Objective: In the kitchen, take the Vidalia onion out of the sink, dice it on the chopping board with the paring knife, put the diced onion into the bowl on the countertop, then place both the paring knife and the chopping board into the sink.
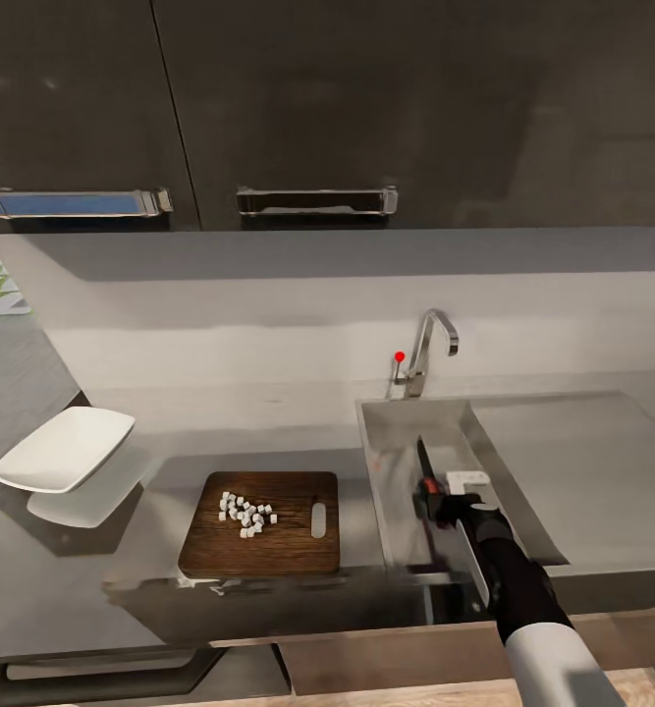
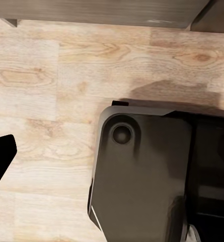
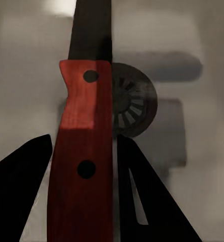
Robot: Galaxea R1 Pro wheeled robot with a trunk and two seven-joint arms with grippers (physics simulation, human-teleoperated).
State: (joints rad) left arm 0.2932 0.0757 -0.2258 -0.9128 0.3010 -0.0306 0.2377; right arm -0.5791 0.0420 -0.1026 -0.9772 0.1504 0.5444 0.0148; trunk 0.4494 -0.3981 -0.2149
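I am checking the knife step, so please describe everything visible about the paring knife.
The paring knife has a dark pointed blade and a reddish-brown, wood-like handle with two dark rivet holes. It is over the sink, blade pointing toward the faucet, above the round drain. The right claw is at its handle, one finger against the handle's side; the other finger appears slightly apart. Whether the knife rests on the sink floor cannot be told.
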